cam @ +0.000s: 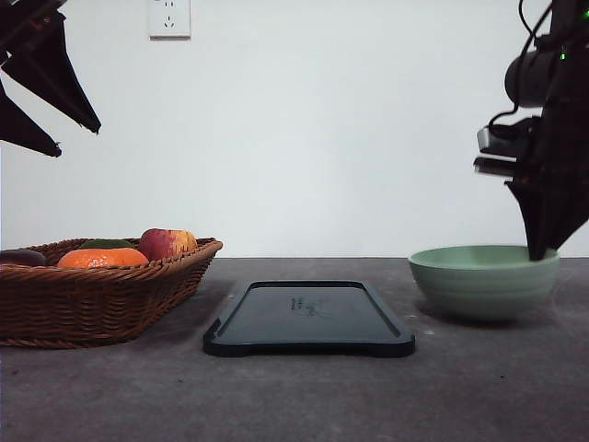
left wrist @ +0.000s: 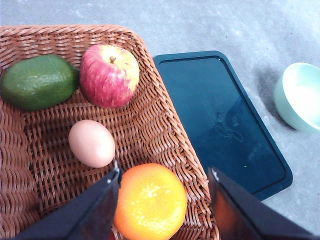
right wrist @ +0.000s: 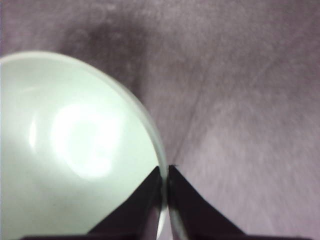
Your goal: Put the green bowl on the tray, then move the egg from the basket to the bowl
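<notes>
Grey matte tabletop (cam: 304, 396), white wall behind. Pale sage-green round ceramic bowl (cam: 483, 280) on table at right, off flat black rectangular tray (cam: 309, 318) lying centre. Right gripper (right wrist: 165, 172) pinched on bowl's rim, one finger inside, one outside. Left gripper (left wrist: 165, 176) spread wide, raised above brown woven wicker basket (left wrist: 150, 125) holding beige egg (left wrist: 92, 143), orange, red apple, avocado.

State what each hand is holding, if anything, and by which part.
The right hand pinches the green bowl by its rim. The left hand is open above the basket, holding nothing.
</notes>
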`<state>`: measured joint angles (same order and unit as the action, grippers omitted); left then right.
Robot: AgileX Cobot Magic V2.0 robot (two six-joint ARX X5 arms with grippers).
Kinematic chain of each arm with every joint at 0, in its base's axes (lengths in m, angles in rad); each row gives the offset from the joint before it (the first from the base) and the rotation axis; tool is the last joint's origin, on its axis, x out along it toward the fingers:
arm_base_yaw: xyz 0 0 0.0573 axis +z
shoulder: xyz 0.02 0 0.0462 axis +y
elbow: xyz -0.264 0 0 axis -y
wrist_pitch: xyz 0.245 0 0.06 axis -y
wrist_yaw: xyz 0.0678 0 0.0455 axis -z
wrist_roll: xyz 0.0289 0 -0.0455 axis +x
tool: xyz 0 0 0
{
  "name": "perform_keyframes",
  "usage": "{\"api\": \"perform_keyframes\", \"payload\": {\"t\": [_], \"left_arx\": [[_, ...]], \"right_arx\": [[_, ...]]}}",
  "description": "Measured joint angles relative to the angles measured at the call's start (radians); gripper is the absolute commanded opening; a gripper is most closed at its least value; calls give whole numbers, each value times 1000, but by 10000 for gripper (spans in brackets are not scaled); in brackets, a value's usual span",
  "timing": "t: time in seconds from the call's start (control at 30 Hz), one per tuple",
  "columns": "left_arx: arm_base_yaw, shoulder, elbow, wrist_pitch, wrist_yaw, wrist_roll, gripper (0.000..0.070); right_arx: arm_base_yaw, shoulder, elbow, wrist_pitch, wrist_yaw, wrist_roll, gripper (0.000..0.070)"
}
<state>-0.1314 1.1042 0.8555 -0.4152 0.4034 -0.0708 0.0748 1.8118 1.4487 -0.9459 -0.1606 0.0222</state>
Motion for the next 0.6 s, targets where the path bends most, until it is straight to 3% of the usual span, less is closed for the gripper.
{"api": "perform_keyframes", "payload": {"t": [0.23, 0.6], "left_arx": [[0, 0, 0, 0, 0, 0, 350], [0, 0, 0, 0, 0, 0, 350]], "right_arx": [[73, 0, 184, -164, -71, 1, 0], [277, 54, 308, -75, -71, 44, 0]]}}
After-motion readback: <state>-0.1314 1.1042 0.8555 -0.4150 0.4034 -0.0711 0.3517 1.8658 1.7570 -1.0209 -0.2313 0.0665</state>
